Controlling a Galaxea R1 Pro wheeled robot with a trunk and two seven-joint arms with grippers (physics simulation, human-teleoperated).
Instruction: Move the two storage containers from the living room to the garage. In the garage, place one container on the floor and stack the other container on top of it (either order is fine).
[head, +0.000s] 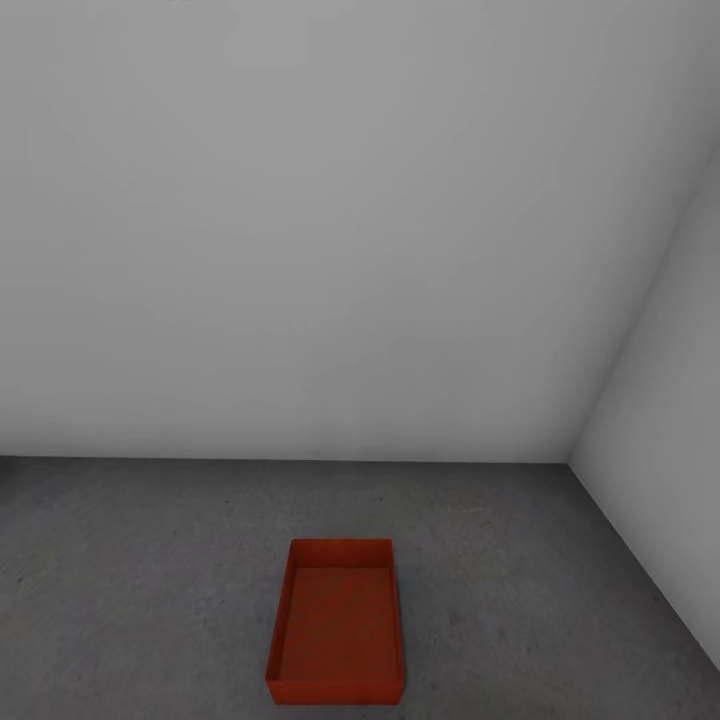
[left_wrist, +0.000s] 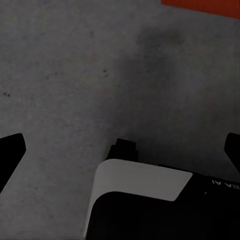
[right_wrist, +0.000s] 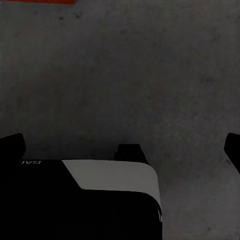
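The left gripper's fingers (left_wrist: 11, 150) stand wide apart at the two side edges of the left wrist view, holding nothing, with bare floor (left_wrist: 75, 75) between them. The right gripper's fingers (right_wrist: 11, 146) are spread just as wide and are also empty. One red-orange bin (head: 336, 625) sits on the mottled dark grey concrete at the lower middle of the head view, open side up, well apart from the plain white-grey walls (head: 350, 230) that meet in a corner at the right. A sliver of its orange shows at the top right of the left wrist view. The bin looks like light, stiff, smooth plastic with thin, slightly tapered walls and sharp corners. It would probably be best taken by pinching the rim of a long wall, since flat sides could slip.
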